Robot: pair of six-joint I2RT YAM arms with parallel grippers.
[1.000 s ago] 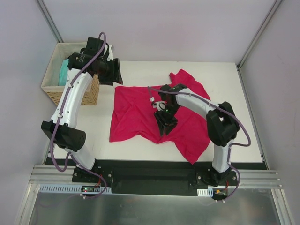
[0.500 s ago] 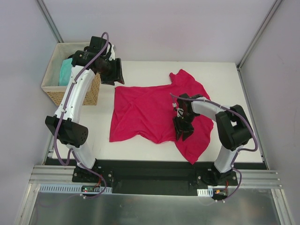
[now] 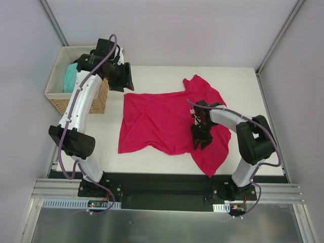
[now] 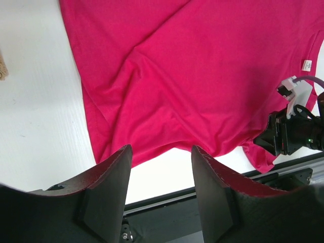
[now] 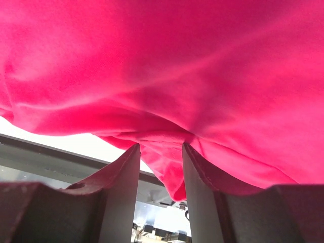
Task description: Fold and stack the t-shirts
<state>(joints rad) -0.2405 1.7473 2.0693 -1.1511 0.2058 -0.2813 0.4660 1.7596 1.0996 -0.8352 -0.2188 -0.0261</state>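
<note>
Though opened out across the middle of the bench (image 3: 152, 76), not yet squared for folding. Entries as follows

Crimson-pink t-shirt (image 3: 157, 121): one piece, body mostly flat at centre of the top view, one sleeve bunched toward the upper right, lower right part trailing as a loose tongue toward the near edge. White neck label (image 4: 307, 64) at the right edge of the left wrist view. Judged reason for the placement: spread on bare bench so the edges can be drawn straight before a first fold

Turquoise t-shirt (image 3: 68, 78): crumpled inside the wicker basket (image 3: 55, 96), upper left of the top view. Judged held back there until the pink one is done, stacking to come after

Left jaws: about half open, nothing between them. Raised above the bench at the upper left corner of the pink tee, just beside the basket. In the left wrist view, pink cloth well apart from them, filling the upper part of the frame, its lower hem running just above the tips in the picture, white bench showing through the gap. Judged waiting clear, placed to take that corner when needed

Right jaws: lowered onto the pink tee, lower right of centre in the top view, near the hem. Part open, set astride a raised ridge of cloth; ridge lying in the gap, touching the inner faces high up, a sliver of bench beside it lower down; no firm pinch seen. Judged purpose: gathering or dragging the slack side to flatten it
</note>
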